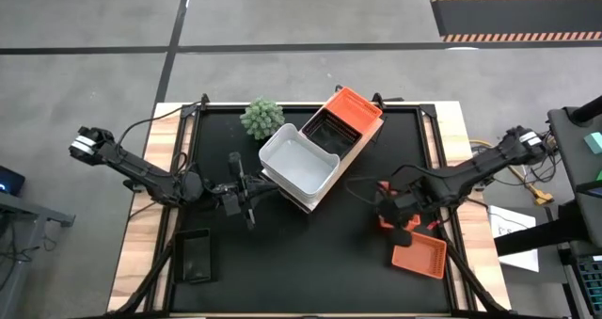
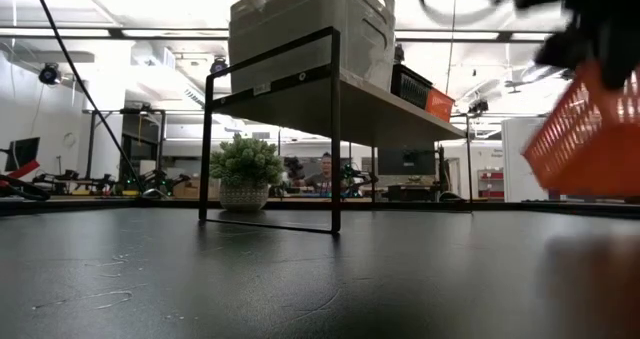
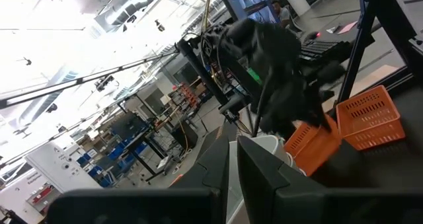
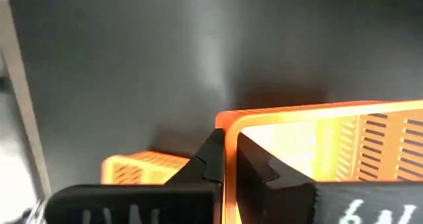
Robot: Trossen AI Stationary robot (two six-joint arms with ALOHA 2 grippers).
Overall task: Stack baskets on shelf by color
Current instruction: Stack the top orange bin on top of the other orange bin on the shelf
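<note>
On the desk's (image 1: 357, 234) left front corner lies a black basket (image 1: 196, 256), flat, its long axis running front to back. Above it the left gripper (image 1: 246, 195) hangs just beside the shelf's near-left end, its jaws slightly apart with the white basket's wall between them. Behind them stands a small green plant (image 1: 261, 118).

The shelf (image 1: 362, 142) sits at mid-desk, its long axis slanting from near-left to far-right. On it, in a row along that axis, rest a white basket (image 1: 299, 161) at the near-left end, a black basket (image 1: 329, 131) in the middle and an orange basket (image 1: 354, 106) at the far-right end.

To the right, the right gripper (image 1: 395, 215) has its jaws pinching the wall of an orange basket (image 4: 310, 138), which shows as an orange patch (image 1: 386, 220) under the wrist. Just beside it, at the desk's right front, another orange basket (image 1: 419, 255) lies flat, its long axis running roughly left to right and slightly skewed to the desk edge.
</note>
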